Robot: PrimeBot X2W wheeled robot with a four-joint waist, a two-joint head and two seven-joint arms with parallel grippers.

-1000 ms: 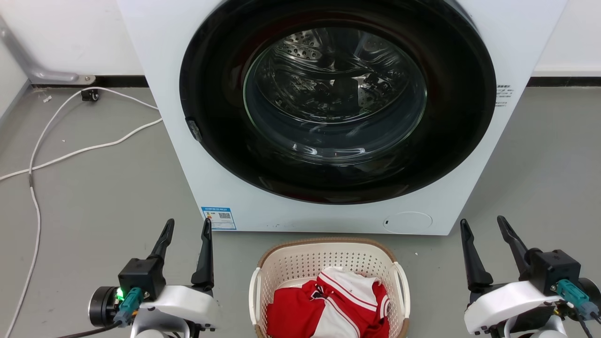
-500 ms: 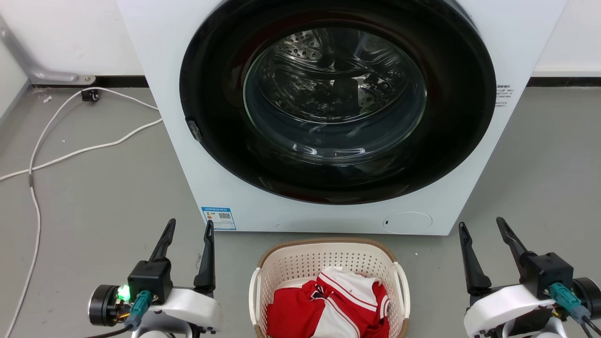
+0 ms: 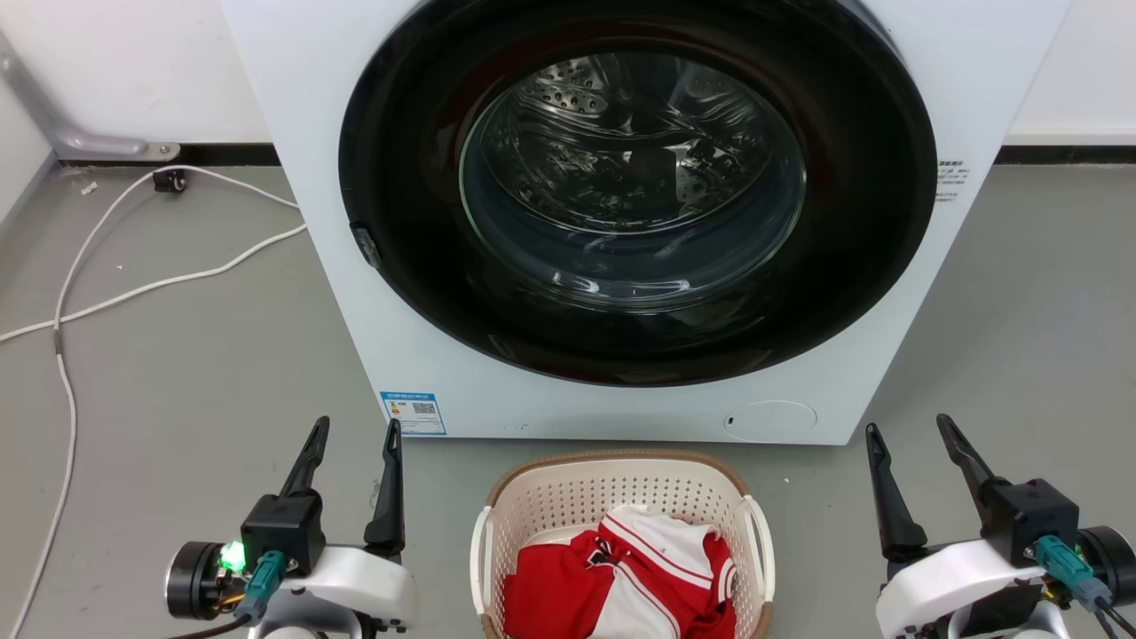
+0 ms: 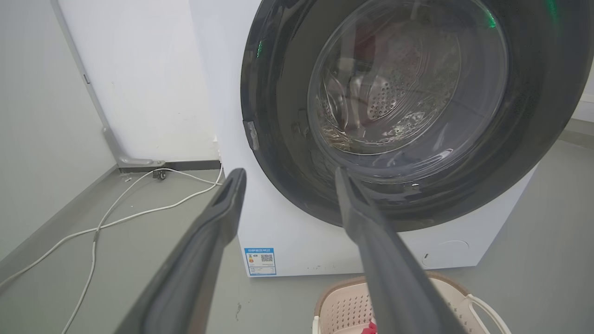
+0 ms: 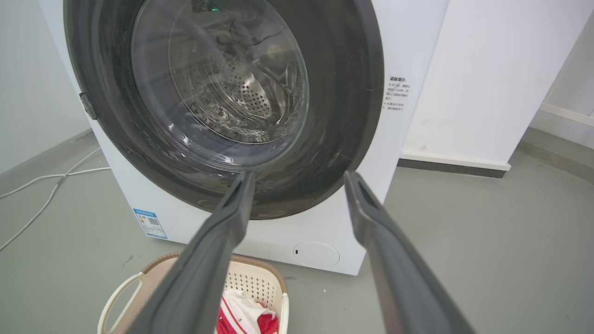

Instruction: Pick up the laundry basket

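The laundry basket sits on the grey floor, just in front of the washing machine. A narrow strip of floor separates its brown rim from the machine's lower front edge. The bottom edge of the head view cuts off its near part. A red and white garment lies inside.

The left gripper stands to the basket's left and the right gripper to its right. Both are clear of the 2 white side handles, with jaws spread apart and nothing between them. Bare floor lies on both sides of the machine. A white cable trails across the floor far left, well apart from the left gripper.
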